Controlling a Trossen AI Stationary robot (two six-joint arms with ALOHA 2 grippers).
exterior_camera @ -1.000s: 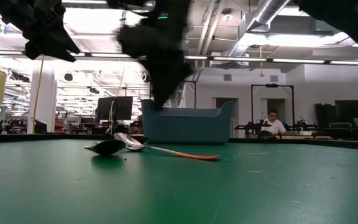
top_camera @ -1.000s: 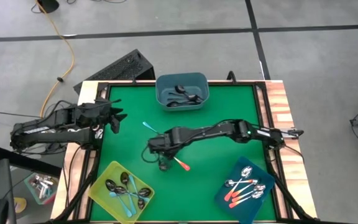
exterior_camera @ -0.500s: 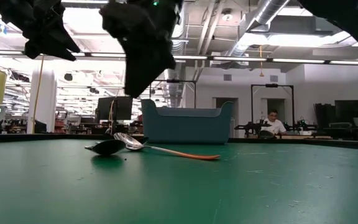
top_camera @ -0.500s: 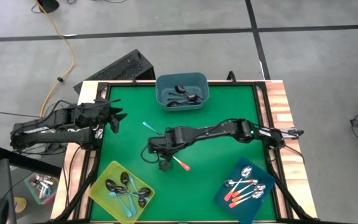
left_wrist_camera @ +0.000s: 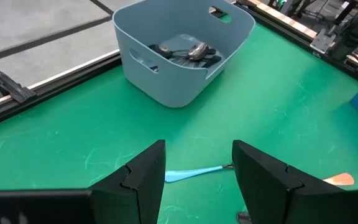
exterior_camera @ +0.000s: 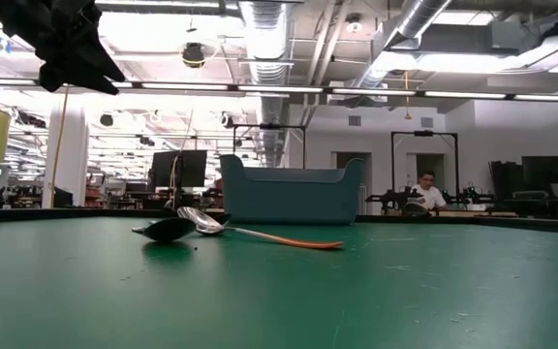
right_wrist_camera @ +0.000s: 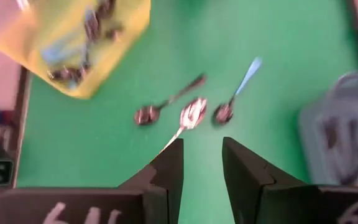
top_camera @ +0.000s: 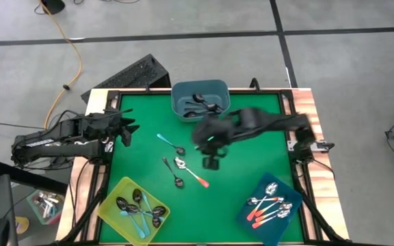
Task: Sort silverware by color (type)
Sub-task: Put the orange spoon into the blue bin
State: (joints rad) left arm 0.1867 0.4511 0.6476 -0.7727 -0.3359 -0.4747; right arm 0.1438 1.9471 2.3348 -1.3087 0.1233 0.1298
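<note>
Three spoons lie flat on the green mat: a light blue-handled one [top_camera: 168,143], an orange-handled one [top_camera: 193,173] and a dark one [top_camera: 172,172]. The right wrist view looks down on them: blue [right_wrist_camera: 241,87], orange [right_wrist_camera: 191,115], dark [right_wrist_camera: 166,102]. My right gripper [top_camera: 212,161] hangs open and empty above the mat, to the right of the spoons, its arm blurred; its fingers [right_wrist_camera: 201,165] hold nothing. My left gripper [top_camera: 125,130] waits open near the table's left edge, with the blue handle [left_wrist_camera: 194,173] showing between its fingers.
The grey-blue bin [top_camera: 200,102] at the far edge holds dark spoons. A yellow bin [top_camera: 118,195] at the near left holds blue-handled spoons. The dark blue bin [top_camera: 287,225] at the near right holds orange-handled spoons. Bare green mat lies between the bins.
My right gripper has risen from just above the three spoons, leaving the low view, and swung toward the table's right and slightly toward the far edge. The spoons have stayed where they were.
</note>
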